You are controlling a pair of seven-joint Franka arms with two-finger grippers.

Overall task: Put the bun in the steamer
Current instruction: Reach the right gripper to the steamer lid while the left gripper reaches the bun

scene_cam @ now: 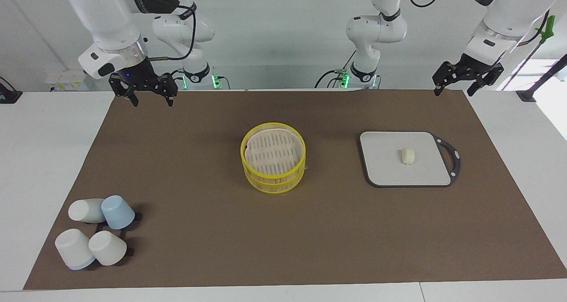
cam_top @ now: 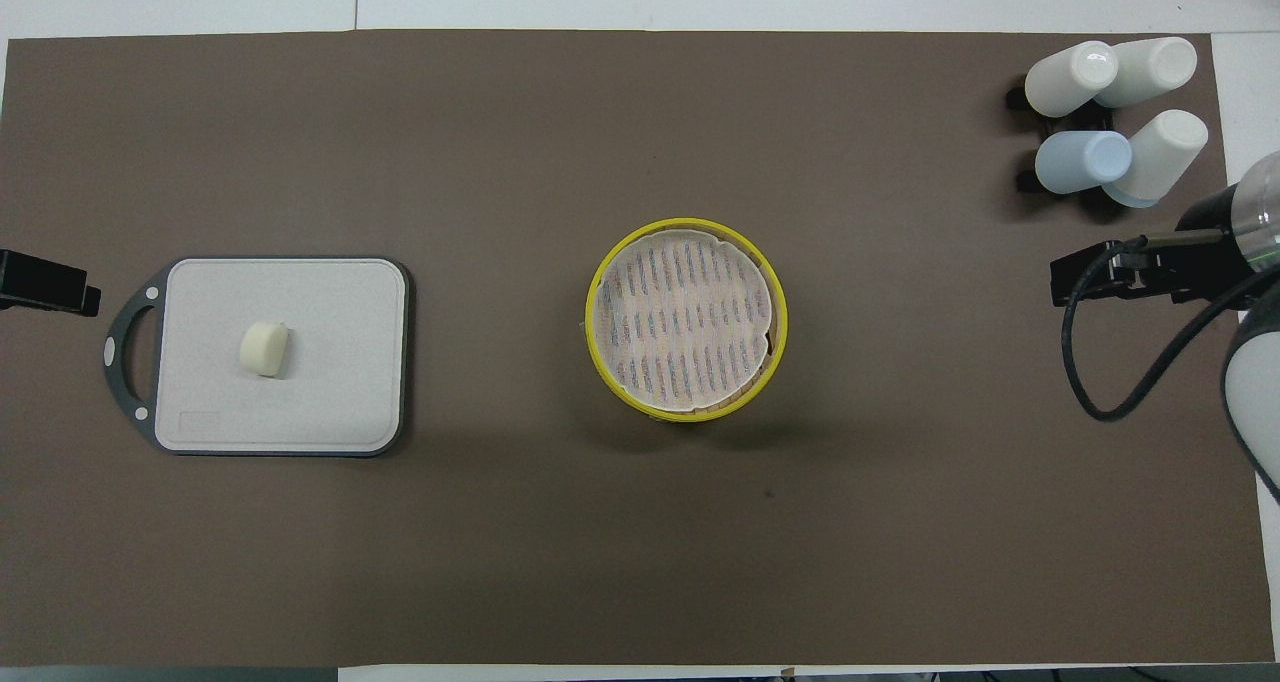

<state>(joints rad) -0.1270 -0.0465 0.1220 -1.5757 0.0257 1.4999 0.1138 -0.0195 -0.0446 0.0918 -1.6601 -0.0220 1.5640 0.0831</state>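
Note:
The bun [scene_cam: 408, 156], a small cream-white dough cylinder, lies on a grey square board [scene_cam: 383, 162] toward the left arm's end of the table. The steamer [scene_cam: 272, 184], round with bright yellow rims and a pale slatted top, stands at the middle of the brown mat. From overhead the bun [cam_top: 264, 348] and steamer [cam_top: 592, 322] are well apart. My left gripper [scene_cam: 454, 90] hangs open and empty over the mat's edge at the left arm's end, near the board. My right gripper [scene_cam: 152, 102] hangs open and empty over the mat at the right arm's end.
Several upturned cups [scene_cam: 97, 231], white and pale blue, sit on a black rack at the mat's corner farthest from the robots, at the right arm's end. The board has a dark handle [scene_cam: 454, 158] on its outer side. Bare brown mat [scene_cam: 199, 169] lies between steamer and cups.

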